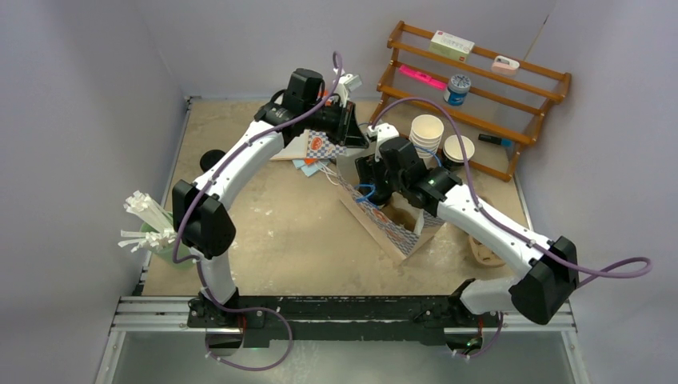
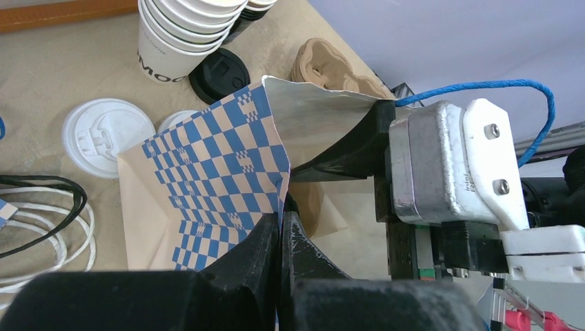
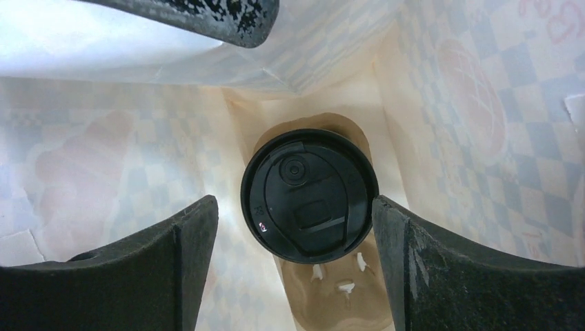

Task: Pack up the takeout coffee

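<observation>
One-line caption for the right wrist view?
Right claw open over a black-lidded coffee cup sitting in a brown carrier inside the checkered bag.

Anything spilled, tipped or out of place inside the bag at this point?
Nothing stands out. The coffee cup sits lid-on and level in the pulp carrier at the bottom of the checkered bag; no spill shows.

You have both arms bent in over the blue-checked paper bag (image 1: 392, 228) standing mid-way across the surface (image 1: 272, 232). Your left pincer (image 1: 360, 140) sits at the bag's far rim, and your right arm's wrist hangs over its mouth. Stacked white cups (image 1: 426, 132) stand just behind, near a wooden rack (image 1: 480, 88).
</observation>
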